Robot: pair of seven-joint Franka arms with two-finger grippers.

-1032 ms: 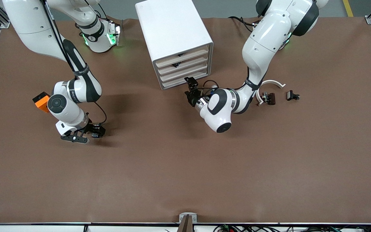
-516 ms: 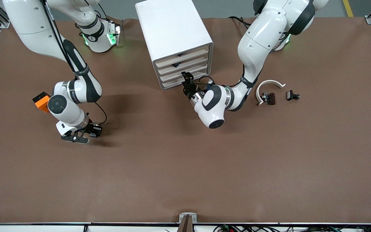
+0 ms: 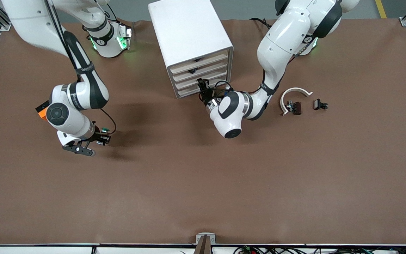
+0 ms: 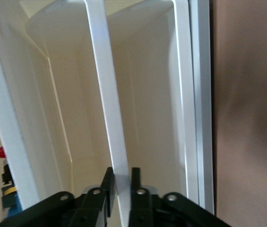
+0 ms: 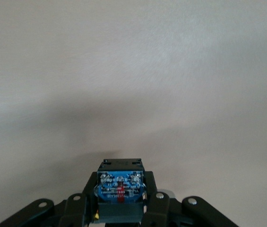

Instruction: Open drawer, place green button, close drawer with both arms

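The white cabinet stands between the arm bases with four cream-fronted drawers, all closed. My left gripper is at the second-lowest drawer. In the left wrist view its fingertips are shut on the white lip along that drawer's cream front. My right gripper hangs just over the table toward the right arm's end, shut on the button. In the right wrist view the button's bluish base sits between the fingers and its green cap is hidden.
An orange cube lies half hidden by the right arm. Toward the left arm's end lie a white curved piece, a dark part and a small black clip. A red-capped item shows in a neighbouring drawer.
My left gripper moved in from just in front of the cabinet to the second-lowest drawer's front. My right arm closed on the button and rose slightly.
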